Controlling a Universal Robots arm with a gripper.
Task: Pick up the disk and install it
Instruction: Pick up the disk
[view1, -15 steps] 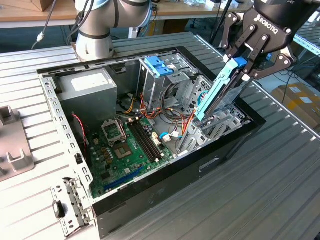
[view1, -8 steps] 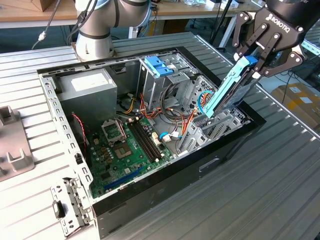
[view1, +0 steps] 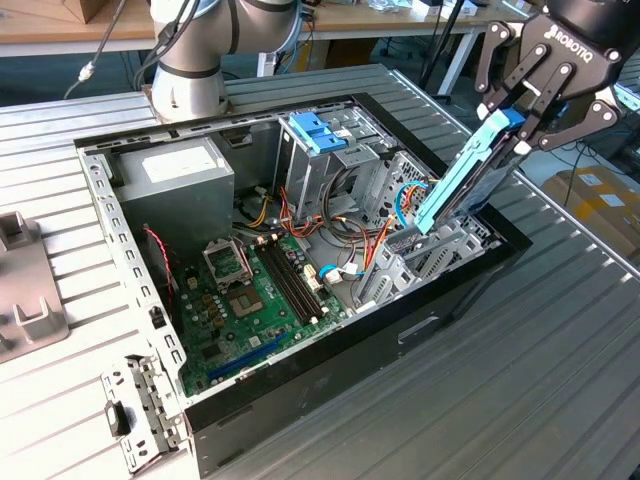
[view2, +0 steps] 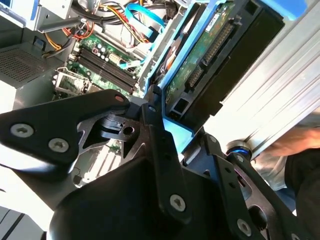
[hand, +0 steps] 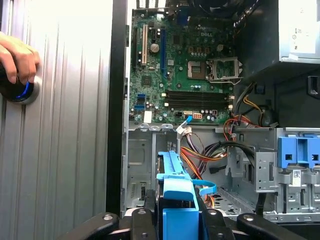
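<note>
Black gripper (hand: 177, 217) linkages sit closest in both wrist views, the jaws clamped on the blue-edged upper end of the disk (view1: 455, 185). It hangs steeply tilted, with its lower end at the grey metal bay (view1: 425, 255) in the open computer case (view1: 330, 385) toward the exterior view's right; whether the two touch is unclear. Beyond it are the motherboard (view1: 250, 290) and the cage with light-blue handles (view1: 315, 130). A hand (hand: 17, 52) rests on a round knob (hand: 22, 94) on the ribbed tabletop (view1: 520, 400).

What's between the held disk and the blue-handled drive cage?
In the exterior view, a tangle of orange, red and blue cables lies inside the case between the disk and the drive cage.
</note>
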